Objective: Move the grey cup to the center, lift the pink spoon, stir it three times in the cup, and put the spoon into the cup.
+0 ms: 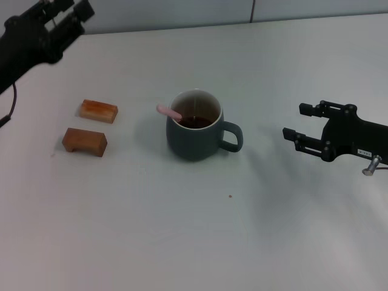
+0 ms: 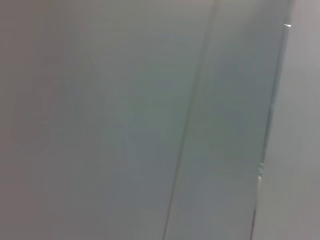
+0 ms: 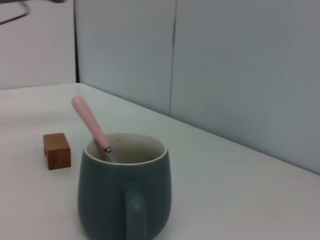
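Observation:
The grey cup (image 1: 195, 128) stands upright near the middle of the white table, its handle pointing toward my right arm. The pink spoon (image 1: 169, 111) rests inside it, its pink handle leaning over the rim on the side away from the cup's handle. In the right wrist view the cup (image 3: 124, 187) fills the foreground with the spoon (image 3: 90, 121) sticking up out of it. My right gripper (image 1: 294, 123) is open and empty, a short way to the right of the cup's handle. My left gripper (image 1: 60, 15) is raised at the far left corner, away from the cup.
Two small brown blocks lie left of the cup: a lighter one (image 1: 99, 110) and a darker one (image 1: 84, 142) nearer me. One block (image 3: 56, 150) shows beyond the cup in the right wrist view. A pale wall (image 2: 150, 120) runs behind the table.

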Controlling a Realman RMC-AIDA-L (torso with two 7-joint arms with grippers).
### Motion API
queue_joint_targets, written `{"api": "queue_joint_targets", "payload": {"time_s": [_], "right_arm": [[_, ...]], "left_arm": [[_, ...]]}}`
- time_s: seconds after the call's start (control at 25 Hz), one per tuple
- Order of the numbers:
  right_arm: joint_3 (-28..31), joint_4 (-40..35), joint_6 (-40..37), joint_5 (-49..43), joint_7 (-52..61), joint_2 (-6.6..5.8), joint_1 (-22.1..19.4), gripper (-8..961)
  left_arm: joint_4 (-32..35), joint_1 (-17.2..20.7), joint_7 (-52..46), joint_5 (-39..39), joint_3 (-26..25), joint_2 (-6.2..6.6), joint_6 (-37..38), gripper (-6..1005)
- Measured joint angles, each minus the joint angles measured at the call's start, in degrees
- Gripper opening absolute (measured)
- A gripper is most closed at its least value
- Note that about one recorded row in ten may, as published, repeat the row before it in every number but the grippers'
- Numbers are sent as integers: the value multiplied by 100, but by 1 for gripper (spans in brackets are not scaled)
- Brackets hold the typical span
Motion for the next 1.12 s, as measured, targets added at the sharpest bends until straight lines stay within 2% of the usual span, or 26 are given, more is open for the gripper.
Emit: {"api": "queue_joint_targets", "payload": {"time_s": [0.16,0.2,0.36,0.48,0.56,0.68,1.12], "right_arm": [[49,11,0,0,-28,-5,-23,643],[57,13,0,0,-30,-5,-32,643],[77,16,-1,0,-34,-3,-60,643],[82,16,-5,0,-36,-1,-75,643],[84,16,-10,0,-37,0,-79,643],[85,16,-27,0,-45,2,-86,643],[84,36,-104,18,-272,27,-134,643]], "left_arm": [[-68,237,682,-20,32,1,383,514],[-203,451,1257,-25,145,-6,525,514],[-446,542,1774,-25,242,-8,564,515],[-1279,619,2803,-16,280,-3,593,515],[-1373,619,2912,-8,285,-1,593,515],[-1847,596,3456,25,325,-3,511,514],[-2324,490,3761,22,373,-21,127,542]]}}
